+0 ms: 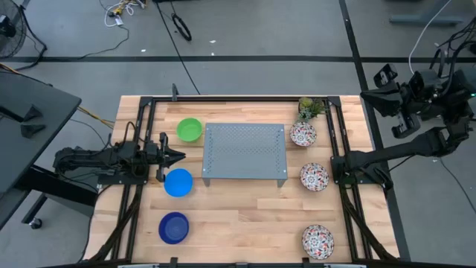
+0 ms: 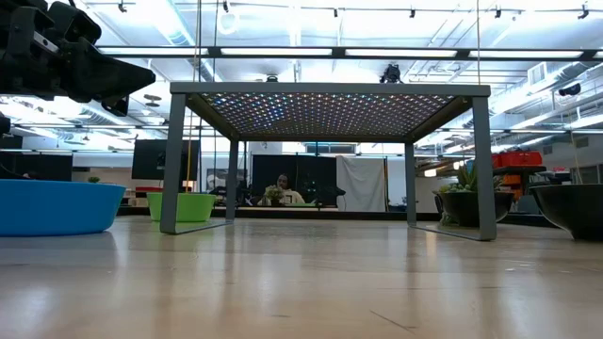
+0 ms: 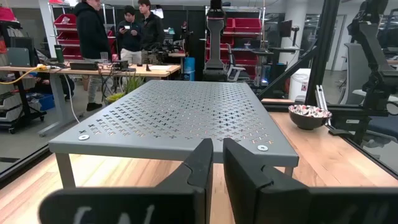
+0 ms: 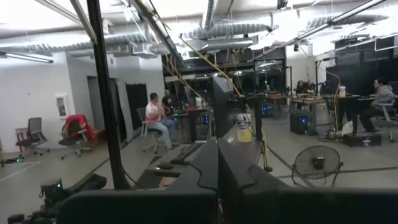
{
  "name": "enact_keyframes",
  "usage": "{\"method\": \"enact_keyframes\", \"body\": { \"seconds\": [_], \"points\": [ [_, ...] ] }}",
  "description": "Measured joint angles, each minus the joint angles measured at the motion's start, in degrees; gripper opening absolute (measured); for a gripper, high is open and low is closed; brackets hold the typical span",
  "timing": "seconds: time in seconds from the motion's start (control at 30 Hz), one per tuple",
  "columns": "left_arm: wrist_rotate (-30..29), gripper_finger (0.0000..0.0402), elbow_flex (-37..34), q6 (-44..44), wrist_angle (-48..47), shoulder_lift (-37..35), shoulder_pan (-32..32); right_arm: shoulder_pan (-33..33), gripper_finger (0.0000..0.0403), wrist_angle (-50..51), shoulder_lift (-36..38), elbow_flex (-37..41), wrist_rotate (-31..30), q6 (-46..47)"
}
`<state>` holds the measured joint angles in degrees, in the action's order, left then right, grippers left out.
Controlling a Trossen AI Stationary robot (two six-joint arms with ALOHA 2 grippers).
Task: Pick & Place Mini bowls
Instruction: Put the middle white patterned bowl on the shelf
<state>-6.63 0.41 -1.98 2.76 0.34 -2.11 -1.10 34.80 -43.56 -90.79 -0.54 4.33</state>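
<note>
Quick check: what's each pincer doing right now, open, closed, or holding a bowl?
Left pincer: nearly closed, holding nothing, between the green bowl and light blue bowl.
Right pincer: closed, empty, off the table's right edge.

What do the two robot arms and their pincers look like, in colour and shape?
Both arms are black and built of jointed segments. The left pincer ends in two thin, pointed black fingers, flat and wedge-shaped in its wrist view. The right pincer has the same dark flat fingers. Dark cables run along the right arm near its base.
</note>
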Motion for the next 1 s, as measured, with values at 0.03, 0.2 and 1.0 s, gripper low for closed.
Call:
{"method": "enact_keyframes", "body": {
  "seconds": [0.03,0.2,1.0],
  "points": [
    [0.0,0.0044,0.0,0.0,0.0,0.0,0.0,0.0,0.0,0.1,-0.4,-0.3,0.0,0.0],
    [0.0,0.0044,0.0,0.0,0.0,0.0,0.0,0.0,0.0,0.1,-1.6,-0.8,0.0,0.2],
    [0.0,0.0044,0.0,0.0,0.0,0.0,0.0,0.0,0.0,22.6,-3.9,-0.8,6.1,-0.2]
  ]
}}
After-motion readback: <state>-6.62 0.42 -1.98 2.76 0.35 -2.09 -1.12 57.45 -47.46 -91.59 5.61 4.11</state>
